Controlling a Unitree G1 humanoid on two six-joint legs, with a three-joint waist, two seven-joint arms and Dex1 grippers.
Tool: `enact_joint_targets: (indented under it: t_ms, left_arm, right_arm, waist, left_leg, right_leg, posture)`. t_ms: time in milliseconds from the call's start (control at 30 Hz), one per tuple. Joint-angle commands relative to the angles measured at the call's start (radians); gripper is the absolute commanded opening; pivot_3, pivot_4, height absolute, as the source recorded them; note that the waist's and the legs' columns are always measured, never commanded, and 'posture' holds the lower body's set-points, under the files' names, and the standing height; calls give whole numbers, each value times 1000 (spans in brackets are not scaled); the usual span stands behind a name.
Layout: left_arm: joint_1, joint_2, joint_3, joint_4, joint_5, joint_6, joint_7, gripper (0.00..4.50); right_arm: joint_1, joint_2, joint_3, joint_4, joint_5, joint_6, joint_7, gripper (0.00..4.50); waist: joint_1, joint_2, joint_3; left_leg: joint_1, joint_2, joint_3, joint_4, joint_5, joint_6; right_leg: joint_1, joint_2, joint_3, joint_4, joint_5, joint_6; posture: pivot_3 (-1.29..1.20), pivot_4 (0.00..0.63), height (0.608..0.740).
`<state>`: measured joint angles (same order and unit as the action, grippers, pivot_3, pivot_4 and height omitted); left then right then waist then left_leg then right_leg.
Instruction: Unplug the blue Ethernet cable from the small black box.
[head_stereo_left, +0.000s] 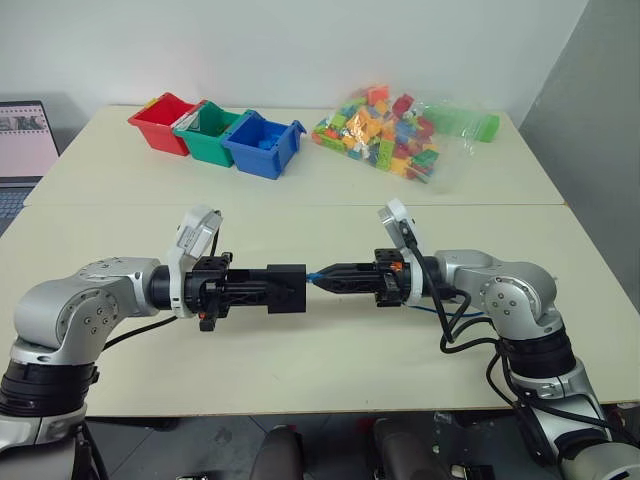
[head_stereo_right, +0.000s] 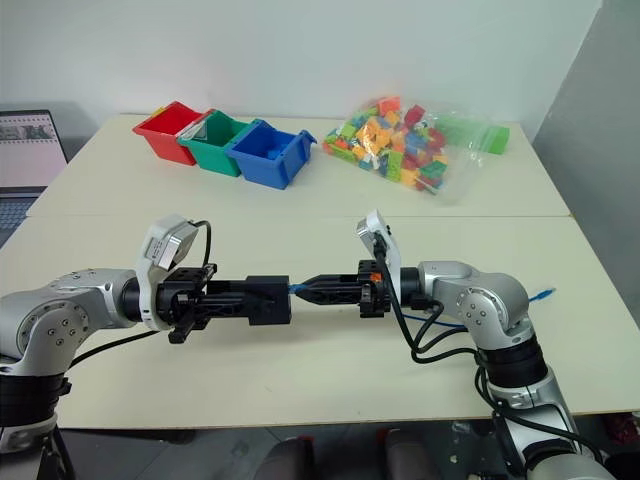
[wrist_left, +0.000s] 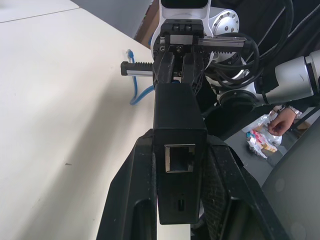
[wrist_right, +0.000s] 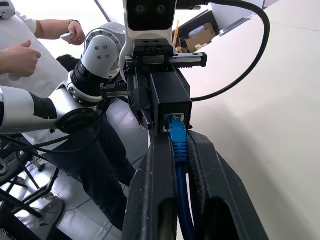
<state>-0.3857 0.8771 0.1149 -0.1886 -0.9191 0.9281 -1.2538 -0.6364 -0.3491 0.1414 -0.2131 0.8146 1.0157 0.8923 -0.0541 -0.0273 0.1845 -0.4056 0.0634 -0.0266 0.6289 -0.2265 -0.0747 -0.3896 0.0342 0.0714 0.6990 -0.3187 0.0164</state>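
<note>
Above the table's front half, the small black box is held level between the fingers of my left gripper, which is shut on it. The blue Ethernet cable sits plugged into the port on the box's side facing my right arm. My right gripper is shut on the cable right at its plug, with its fingertips almost touching the box. In the left wrist view the box shows a second, empty port. The cable trails back past my right arm, and its far end lies on the table.
Red, green and blue bins stand at the table's far left. A clear bag of coloured bricks lies at the far right. A laptop sits off the left edge. A person stands behind my left arm.
</note>
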Motion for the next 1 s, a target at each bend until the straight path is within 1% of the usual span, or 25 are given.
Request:
enact_joint_targets:
  t_ms: [33, 200, 267, 333, 367, 400, 433, 833, 1000]
  left_arm:
    - [7, 8, 19, -42, -18, -6, -15, 791]
    - [9, 7, 21, -41, -17, -8, -13, 791]
    - [10, 7, 21, -42, -17, -7, -13, 791]
    - [10, 8, 21, -42, -17, -6, -15, 791]
    - [11, 9, 20, -42, -17, -6, -16, 791]
    - [11, 9, 20, -42, -17, -6, -16, 791]
    - [11, 9, 20, -42, -17, -6, -16, 791]
    - [13, 2, 27, -42, -21, -4, -4, 791]
    - [14, -3, 32, -41, -28, 0, 8, 791]
  right_arm:
    - [-9, -8, -9, -28, 12, -4, 1, 30]
    - [-4, -19, -5, -38, 30, 8, 22, 30]
    - [-2, -20, -6, -43, 42, 17, 26, 731]
    - [3, -26, -3, -49, 47, 23, 28, 1193]
    - [5, -29, -5, -52, 57, 32, 29, 1504]
    - [7, -31, -6, -55, 66, 38, 31, 1710]
    - [9, -33, -8, -57, 72, 43, 31, 1821]
    - [32, 46, -65, -45, 107, 73, -110, 1829]
    - [40, 48, -67, -51, 104, 73, -121, 1829]
  waist:
    - [0, 0, 0]
    - [0, 0, 0]
    - [0, 0, 0]
    - [0, 0, 0]
    - [0, 0, 0]
    - [0, 0, 0]
    - [0, 0, 0]
    - [0, 0, 0]
    - [0, 0, 0]
  left_leg:
    - [0, 0, 0, 0, 0, 0]
    - [0, 0, 0, 0, 0, 0]
    - [0, 0, 0, 0, 0, 0]
    - [0, 0, 0, 0, 0, 0]
    - [0, 0, 0, 0, 0, 0]
    - [0, 0, 0, 0, 0, 0]
    - [0, 0, 0, 0, 0, 0]
    - [0, 0, 0, 0, 0, 0]
    - [0, 0, 0, 0, 0, 0]
  right_leg:
    - [0, 0, 0, 0, 0, 0]
    - [0, 0, 0, 0, 0, 0]
    - [0, 0, 0, 0, 0, 0]
    - [0, 0, 0, 0, 0, 0]
    - [0, 0, 0, 0, 0, 0]
    - [0, 0, 0, 0, 0, 0]
    - [0, 0, 0, 0, 0, 0]
    - [0, 0, 0, 0, 0, 0]
    - [0, 0, 0, 0, 0, 0]
  posture:
    - [0, 150, 740]
    - [0, 150, 740]
    - [0, 150, 740]
    - [0, 150, 740]
    - [0, 150, 740]
    - [0, 150, 740]
    - [0, 150, 740]
    - [0, 150, 740]
    - [0, 150, 740]
